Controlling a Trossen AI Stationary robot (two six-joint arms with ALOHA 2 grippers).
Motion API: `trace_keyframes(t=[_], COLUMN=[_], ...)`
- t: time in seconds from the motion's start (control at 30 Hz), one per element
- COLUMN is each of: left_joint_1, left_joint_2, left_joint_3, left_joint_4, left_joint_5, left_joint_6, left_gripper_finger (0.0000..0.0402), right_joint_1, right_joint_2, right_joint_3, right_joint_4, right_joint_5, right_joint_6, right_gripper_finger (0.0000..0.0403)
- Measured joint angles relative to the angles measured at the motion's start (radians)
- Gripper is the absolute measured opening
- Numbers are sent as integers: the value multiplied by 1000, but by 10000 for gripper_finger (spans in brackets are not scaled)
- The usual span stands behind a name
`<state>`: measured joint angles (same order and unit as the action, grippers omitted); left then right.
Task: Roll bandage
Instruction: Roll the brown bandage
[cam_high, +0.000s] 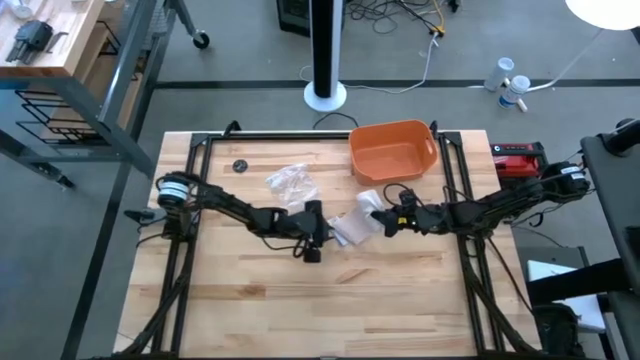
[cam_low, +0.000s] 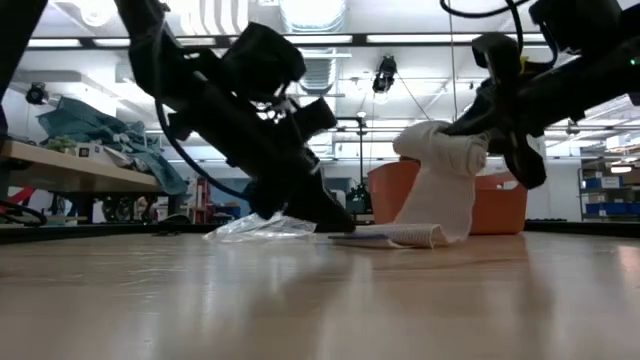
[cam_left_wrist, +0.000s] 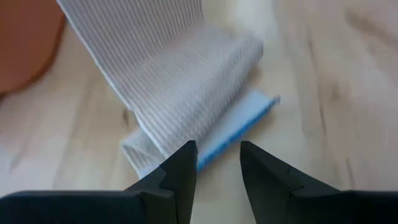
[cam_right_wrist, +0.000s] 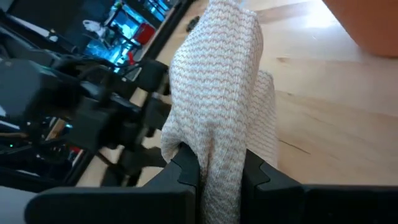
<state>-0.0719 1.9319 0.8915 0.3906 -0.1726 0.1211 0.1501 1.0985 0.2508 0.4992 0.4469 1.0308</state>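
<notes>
Pale wooden surface (cam_high: 300, 290) inside a black frame, workshop clutter beyond. Near its middle, the bandage (cam_low: 440, 190): rolled end lifted clear of the wood, strip hanging down to a folded tail lying flat beside an orange tub (cam_high: 392, 150). Right claw (cam_right_wrist: 214, 165) pinched tight on the gauze, holding the roll aloft, probably to keep the strip taut for winding. Left claw (cam_left_wrist: 217, 163) low over the folded tail, parted slightly with nothing between the fingers, apparently lined up on the blue-edged end to pin or feed it. Crumpled clear wrapper (cam_high: 292, 182) just beyond, set aside. Rolling judged barely under way, with much strip loose.
</notes>
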Motion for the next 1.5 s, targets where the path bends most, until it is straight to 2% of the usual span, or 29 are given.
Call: trace_keyframes(t=[0.2,0.43,0.6,0.8,0.97,1.13,1.3,1.5], left_joint_1=[4,6,7,7,6,4,3,5], left_joint_2=[74,50,23,-8,-72,-143,-277,-462], left_joint_3=[74,67,59,41,19,-17,-74,-137], left_joint_4=[-37,-104,-202,-235,-317,-388,-377,-245], left_joint_5=[16,32,38,90,186,264,294,286], left_joint_6=[0,-36,-64,-82,-80,-82,-83,-90], left_gripper_finger=[114,114,114,114,114,114,114,114], right_joint_1=[0,0,0,0,0,0,1,0], right_joint_2=[1,-20,-42,-58,-56,-49,-51,-49], right_joint_3=[18,22,32,89,172,239,299,375], right_joint_4=[-17,-128,-233,-457,-650,-726,-733,-732], right_joint_5=[-1,-2,-1,15,55,61,43,17], right_joint_6=[-13,22,33,28,-12,-91,-265,-429], right_gripper_finger=[35,35,35,35,35,35,35,35])
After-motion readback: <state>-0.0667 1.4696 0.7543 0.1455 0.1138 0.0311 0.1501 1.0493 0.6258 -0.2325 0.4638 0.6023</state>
